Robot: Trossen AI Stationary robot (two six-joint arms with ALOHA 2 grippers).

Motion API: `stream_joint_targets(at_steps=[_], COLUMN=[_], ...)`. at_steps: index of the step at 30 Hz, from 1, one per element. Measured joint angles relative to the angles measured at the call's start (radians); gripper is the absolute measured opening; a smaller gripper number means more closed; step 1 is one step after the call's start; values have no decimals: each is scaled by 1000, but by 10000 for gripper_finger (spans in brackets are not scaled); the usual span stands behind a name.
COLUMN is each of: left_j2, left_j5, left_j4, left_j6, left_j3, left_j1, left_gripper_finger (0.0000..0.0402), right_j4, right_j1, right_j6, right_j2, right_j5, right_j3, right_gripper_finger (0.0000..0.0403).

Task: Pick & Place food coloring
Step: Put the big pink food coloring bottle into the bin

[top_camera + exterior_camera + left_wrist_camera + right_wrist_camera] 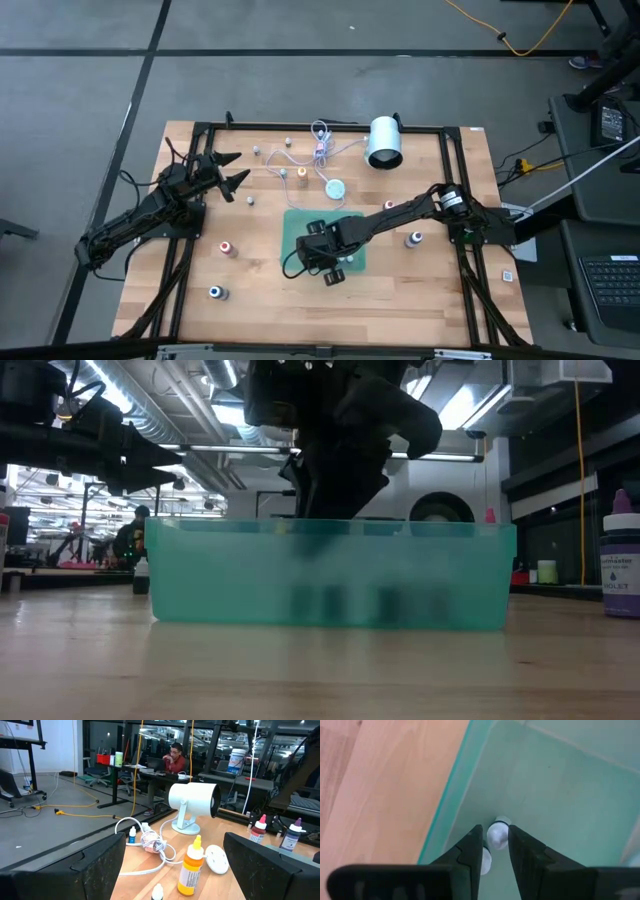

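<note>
Down inside the green tray (530, 765), our right gripper (494, 851) has its two dark fingers drawn close on either side of a small white-capped bottle (497, 833) of food coloring; in the right wrist view the cap sits in the narrow gap between them, near the tray's wall, and we cannot tell for certain whether the pads are pinching it or only just beside it. A second pale cap seems to lie behind the one finger.

We judge the risk to lie right here: the bottle is tiny and stands close to the wall, so if the fingers part unevenly or lift at a slant they could tip it over, or drag it up with them and out of the tray (a sticky pad would do it).

From above, the right arm reaches from the table's right edge across to the tray, wrist bent so the gripper points down over the tray's near part. Other bottles stand on the bare wood: an orange-topped one (301, 173) near the white disc, a red-topped one (226, 247) and a blue-topped one (215, 292) left of the tray, a violet one (414, 239) right of it.

Our left gripper (229, 170) waits at the table's left side, fingers spread wide, holding nothing.
</note>
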Motion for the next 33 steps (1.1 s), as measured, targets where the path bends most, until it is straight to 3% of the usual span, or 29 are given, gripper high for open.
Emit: stream_joint_targets(at_steps=[8, 17, 28, 33], left_j2=[0, 0, 0, 0], left_j5=[0, 0, 0, 0], left_j4=[0, 0, 0, 0], left_j6=[0, 0, 0, 0], left_j3=[0, 0, 0, 0], left_j1=[0, 0, 0, 0], left_gripper_finger=[333, 333, 333, 333], right_j4=[-9, -38, -179, -244], right_j1=[-6, -26, -87, -122], right_j6=[0, 48, 237, 365], right_j2=[-44, -115, -202, -250], right_j5=[70, 72, 215, 270], right_j3=[0, 1, 1, -29], right_gripper_finger=[94, 101, 246, 287])
